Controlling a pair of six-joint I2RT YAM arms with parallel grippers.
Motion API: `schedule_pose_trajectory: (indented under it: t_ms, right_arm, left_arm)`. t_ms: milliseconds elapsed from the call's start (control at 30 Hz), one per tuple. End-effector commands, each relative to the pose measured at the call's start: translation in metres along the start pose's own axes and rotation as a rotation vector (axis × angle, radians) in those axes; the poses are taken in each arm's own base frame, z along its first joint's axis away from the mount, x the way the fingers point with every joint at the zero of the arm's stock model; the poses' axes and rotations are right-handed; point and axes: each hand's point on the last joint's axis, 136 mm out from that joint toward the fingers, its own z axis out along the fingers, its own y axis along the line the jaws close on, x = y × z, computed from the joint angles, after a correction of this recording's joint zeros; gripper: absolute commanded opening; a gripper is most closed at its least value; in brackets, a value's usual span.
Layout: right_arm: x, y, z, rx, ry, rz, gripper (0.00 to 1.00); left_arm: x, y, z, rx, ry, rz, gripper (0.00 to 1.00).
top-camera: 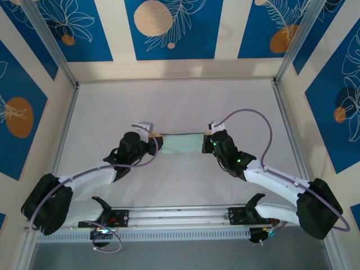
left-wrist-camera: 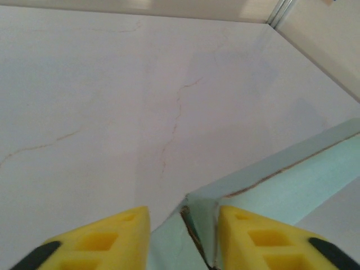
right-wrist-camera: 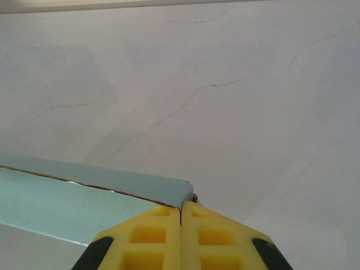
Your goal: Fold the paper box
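The paper box (top-camera: 181,142) is a pale green card box mid-table between the two arms, its edge well above the tabletop. My left gripper (top-camera: 156,144) is at its left end. In the left wrist view the yellow fingers (left-wrist-camera: 112,239) stand apart, and the left gripper (left-wrist-camera: 183,239) is open around the corner of the paper box (left-wrist-camera: 292,185), with a raised flap edge between them and a gap on the left side. My right gripper (top-camera: 209,144) is at the right end. Its fingers (right-wrist-camera: 152,236) are pressed together, so the right gripper (right-wrist-camera: 181,216) is shut on the thin end wall of the paper box (right-wrist-camera: 67,197).
The white tabletop (top-camera: 180,101) stretches behind the box to the patterned back wall (top-camera: 169,28). Metal frame posts (top-camera: 64,73) stand at both back corners. A rail (top-camera: 180,216) with the arm bases runs along the near edge.
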Motion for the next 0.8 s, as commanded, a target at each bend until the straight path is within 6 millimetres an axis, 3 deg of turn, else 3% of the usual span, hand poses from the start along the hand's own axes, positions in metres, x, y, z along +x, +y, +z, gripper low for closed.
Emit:
schedule_pose_trajectory:
  t_ms: [0,167,267,367,467,633,767]
  right_arm:
    - [0.036,-0.006,0.0,0.019,0.111,-0.062,0.0]
    - [0.036,-0.011,0.0,0.057,0.11,-0.058,0.0]
    - [0.036,-0.012,0.0,0.065,0.108,-0.051,0.0]
    - [0.036,-0.012,-0.001,0.067,0.105,-0.048,0.0]
    - [0.036,-0.012,-0.002,0.068,0.101,-0.047,0.0]
    - [0.036,-0.012,-0.002,0.068,0.099,-0.043,0.0]
    - [0.036,-0.014,-0.002,0.077,0.101,-0.034,0.0]
  left_arm:
    - [-0.007,-0.015,-0.011,0.046,-0.01,0.0,0.45]
    - [-0.025,-0.032,-0.023,0.122,-0.043,-0.003,0.49]
    - [-0.035,-0.032,-0.027,0.112,-0.071,-0.029,0.48]
    - [-0.043,-0.026,-0.028,0.073,-0.094,-0.065,0.53]
    - [-0.05,-0.016,-0.024,0.015,-0.104,-0.109,0.6]
    - [-0.059,-0.015,-0.01,0.003,-0.104,-0.187,0.62]
    - [-0.05,-0.01,0.001,-0.019,-0.071,-0.247,0.62]
